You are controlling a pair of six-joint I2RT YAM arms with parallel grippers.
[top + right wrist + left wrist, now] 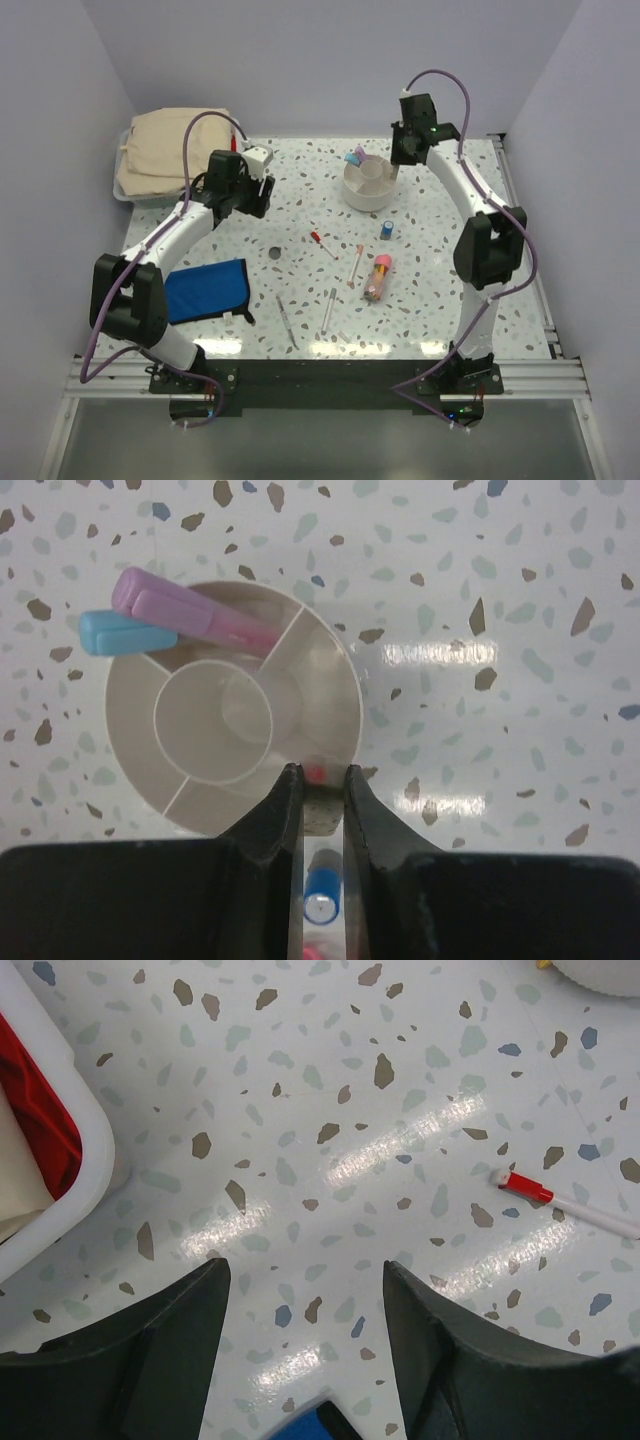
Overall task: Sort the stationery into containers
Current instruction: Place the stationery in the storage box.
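Observation:
My right gripper (322, 777) hangs over the right rim of the round white cup (368, 186) (200, 780), shut on a small beige eraser (323, 800) with a red spot. One compartment of the cup holds a pink marker (190, 615) and a light blue piece (115, 633). On the table lie a blue-capped stick (386, 230) (322, 900), a pink-red tube (378, 278), a red-tipped pen (322, 240) (525, 1182), a pink-tipped pen (356, 265) and two slim silver pens (287, 320) (328, 310). My left gripper (255, 193) (305, 1280) stands open over bare table, near the white bin (124, 183) (80, 1150).
A folded beige cloth (175, 140) fills the bin, with something red (35, 1110) beside it. A flat blue pouch (205, 290) lies by the left arm. A small grey spot (275, 254) marks the tabletop. Walls close in the table on three sides.

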